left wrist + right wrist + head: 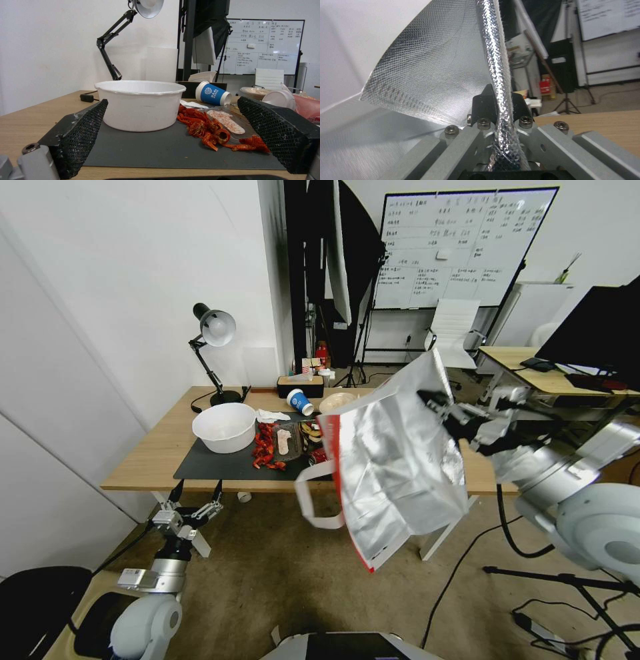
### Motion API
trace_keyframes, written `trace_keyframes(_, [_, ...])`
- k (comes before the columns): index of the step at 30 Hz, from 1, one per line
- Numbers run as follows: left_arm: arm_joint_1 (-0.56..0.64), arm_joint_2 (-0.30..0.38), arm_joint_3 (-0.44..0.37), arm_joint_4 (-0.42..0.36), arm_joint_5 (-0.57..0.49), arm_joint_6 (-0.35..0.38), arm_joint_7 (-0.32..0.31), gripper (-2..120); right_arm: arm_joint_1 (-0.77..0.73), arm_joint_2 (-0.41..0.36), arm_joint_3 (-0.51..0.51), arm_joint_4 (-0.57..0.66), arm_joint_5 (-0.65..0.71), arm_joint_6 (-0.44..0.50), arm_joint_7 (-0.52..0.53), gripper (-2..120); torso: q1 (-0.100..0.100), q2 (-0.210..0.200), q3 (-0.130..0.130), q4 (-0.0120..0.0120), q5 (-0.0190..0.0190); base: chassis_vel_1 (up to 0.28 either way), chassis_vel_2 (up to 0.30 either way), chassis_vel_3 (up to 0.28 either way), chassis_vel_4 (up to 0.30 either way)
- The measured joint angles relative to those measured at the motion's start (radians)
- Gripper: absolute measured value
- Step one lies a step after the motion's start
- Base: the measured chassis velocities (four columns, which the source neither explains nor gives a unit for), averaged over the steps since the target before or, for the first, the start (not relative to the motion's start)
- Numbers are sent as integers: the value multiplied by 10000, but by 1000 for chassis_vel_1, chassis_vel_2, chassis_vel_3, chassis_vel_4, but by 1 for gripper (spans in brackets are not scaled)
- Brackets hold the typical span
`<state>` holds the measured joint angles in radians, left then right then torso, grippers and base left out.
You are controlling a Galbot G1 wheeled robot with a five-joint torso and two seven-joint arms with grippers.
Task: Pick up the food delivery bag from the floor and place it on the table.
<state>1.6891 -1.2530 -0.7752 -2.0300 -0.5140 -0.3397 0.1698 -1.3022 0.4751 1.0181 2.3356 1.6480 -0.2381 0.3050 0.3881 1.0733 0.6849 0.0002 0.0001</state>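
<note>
carrying food delivery bag (pixel 393 460) tableward | right gripper (pixel 500 100) clenched on foil rim | left gripper (pixel 173 130) released, idle | next: lower onto table (pixel 160 453) beyond jaws

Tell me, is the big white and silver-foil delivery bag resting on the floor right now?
No, the right gripper holds the white, foil-lined food delivery bag by its rim, hanging above the brownish floor.

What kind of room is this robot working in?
Most likely an office turned lab or filming space: a written-on whiteboard, a photo softbox light and a desk with a monitor stand behind the food-strewn table.
</note>
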Motion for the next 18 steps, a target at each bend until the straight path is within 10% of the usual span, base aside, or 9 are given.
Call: trace_keyframes(18, [-163, -73, 316, 296, 281, 20, -10, 100, 1994, 938, -400, -2029, 911, -1299, 1067, 0, -9, -11, -8, -1, -1, 0, 0, 0, 0])
